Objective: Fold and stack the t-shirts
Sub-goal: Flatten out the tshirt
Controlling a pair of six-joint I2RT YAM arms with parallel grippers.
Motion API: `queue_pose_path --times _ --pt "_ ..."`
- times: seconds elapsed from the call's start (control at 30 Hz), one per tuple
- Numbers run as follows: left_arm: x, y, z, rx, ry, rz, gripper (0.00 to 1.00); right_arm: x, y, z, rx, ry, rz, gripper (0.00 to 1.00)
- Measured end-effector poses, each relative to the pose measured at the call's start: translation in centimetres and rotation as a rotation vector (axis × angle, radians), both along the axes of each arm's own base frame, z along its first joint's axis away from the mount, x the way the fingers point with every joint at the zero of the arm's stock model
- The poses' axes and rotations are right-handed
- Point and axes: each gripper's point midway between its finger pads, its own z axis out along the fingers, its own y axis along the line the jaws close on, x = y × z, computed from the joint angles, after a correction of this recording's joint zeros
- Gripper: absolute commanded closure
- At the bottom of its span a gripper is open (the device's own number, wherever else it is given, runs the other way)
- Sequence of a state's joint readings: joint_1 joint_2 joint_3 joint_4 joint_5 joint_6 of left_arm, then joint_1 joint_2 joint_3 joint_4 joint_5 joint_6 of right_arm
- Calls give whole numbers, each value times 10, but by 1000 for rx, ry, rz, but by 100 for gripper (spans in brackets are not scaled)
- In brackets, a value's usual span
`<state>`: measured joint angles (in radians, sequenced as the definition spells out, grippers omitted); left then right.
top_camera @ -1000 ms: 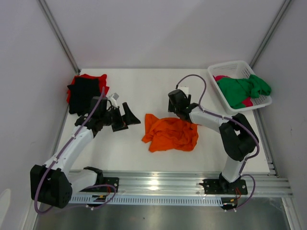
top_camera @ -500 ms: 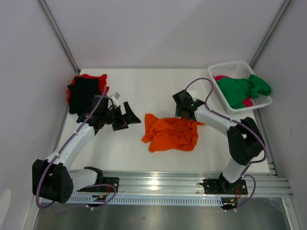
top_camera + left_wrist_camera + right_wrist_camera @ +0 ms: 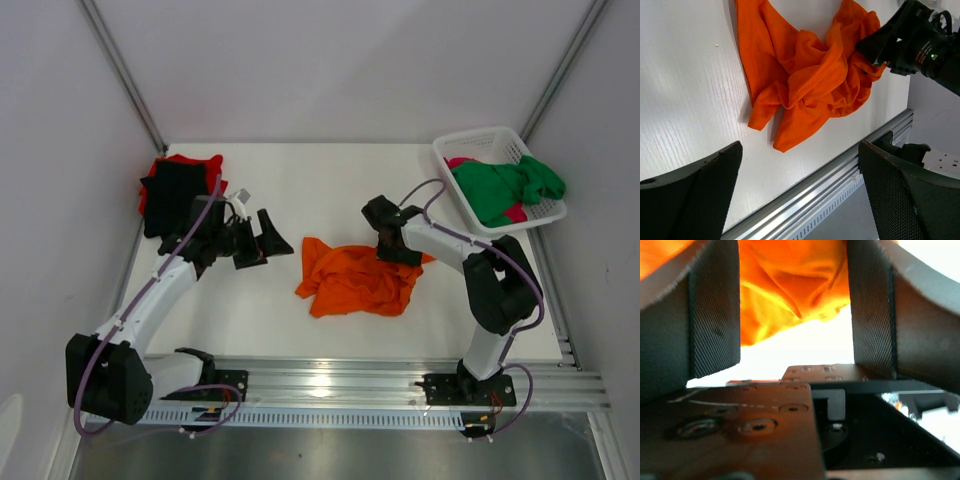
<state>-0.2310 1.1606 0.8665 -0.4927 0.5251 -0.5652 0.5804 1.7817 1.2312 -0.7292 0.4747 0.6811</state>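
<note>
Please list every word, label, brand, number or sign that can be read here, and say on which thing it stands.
No text can be read in any view.
Faint white marks on the black camera housing at the right arm's wrist: too small to read.
The orange t-shirt and the white basket: no print or label shows.

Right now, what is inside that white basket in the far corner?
The basket holds a green t-shirt, bunched on top and spilling over the right rim. A magenta-pink t-shirt peeks out beneath it. Anything deeper is covered by the green cloth.
</note>
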Motion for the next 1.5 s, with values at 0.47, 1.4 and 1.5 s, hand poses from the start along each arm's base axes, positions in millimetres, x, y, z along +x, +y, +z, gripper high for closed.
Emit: queue_pose_path --times 0.47,1.4,1.5 --pt "-2 3 -4 24 5 -2 0 -104 -58 23 -46 133 -196 34" --pt "-5 1 -17 12 24 -13 0 8 -24 97 10 -348 -2 33" --pt "-9 2 -14 11 8 -10 1 21 -23 76 -23 -318 10 33"
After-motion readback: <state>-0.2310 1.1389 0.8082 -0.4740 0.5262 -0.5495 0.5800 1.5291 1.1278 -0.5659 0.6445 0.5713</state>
